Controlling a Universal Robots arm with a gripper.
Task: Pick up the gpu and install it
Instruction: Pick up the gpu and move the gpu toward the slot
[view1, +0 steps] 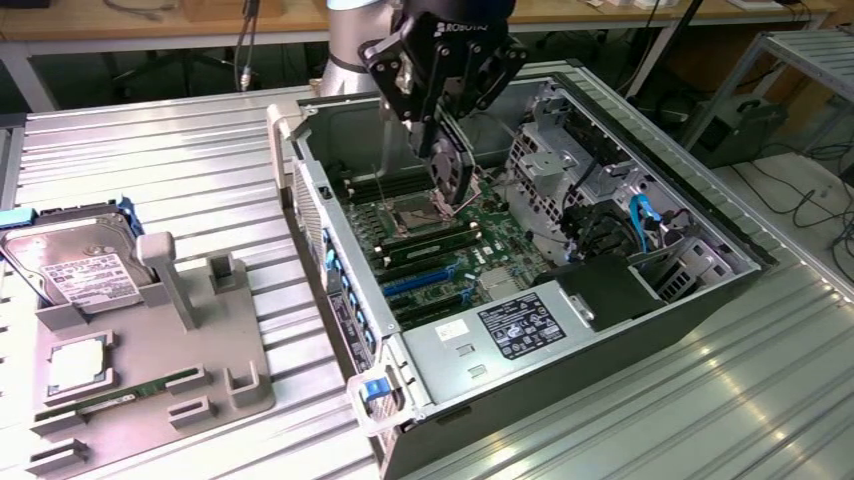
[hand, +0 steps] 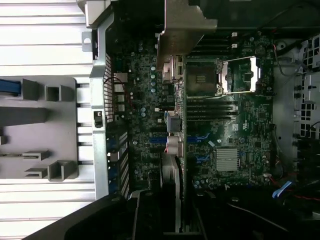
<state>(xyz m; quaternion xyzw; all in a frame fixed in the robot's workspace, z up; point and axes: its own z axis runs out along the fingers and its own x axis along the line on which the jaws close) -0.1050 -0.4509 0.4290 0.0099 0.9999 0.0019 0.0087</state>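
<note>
Grips the gpu (view1: 455, 180) in the gripper (view1: 442, 148), clenched on the card's upper edge. Holds it upright, on edge, inside the open computer case (view1: 302, 150), high over the motherboard (view1: 505, 248) at the case's middle and well above the CPU socket (view1: 408, 214). Appears clear of the board.

Probably pinches the top edge to keep the contact edge pointing down at the board. Also leaves the silver bracket (hand: 186, 27) at the card's end free of the fingers. Judging from the wrist view, runs alongside the case's perforated rear wall (hand: 111, 95) rather than toward it. So sits crosswise to the blue expansion slots (view1: 416, 284) nearer the case's power supply (view1: 531, 325). Not seated in any slot, by the look of it.

Outside the case, beside its rear wall: grey tray (view1: 140, 345) with hard drive (view1: 80, 272) and narrow memory stick (view1: 118, 396). Both parked in moulded holders, well apart from the gripper, presumably to keep spare parts sorted and within reach.

Stands over the case's middle, wrist pointed straight down. Carries the gripper body above the case's rim, fingers vertical and still above that rim, card hanging beneath them. Suits a plain vertical approach, with no part of the arm near the case's drive cage (view1: 567, 150).
</note>
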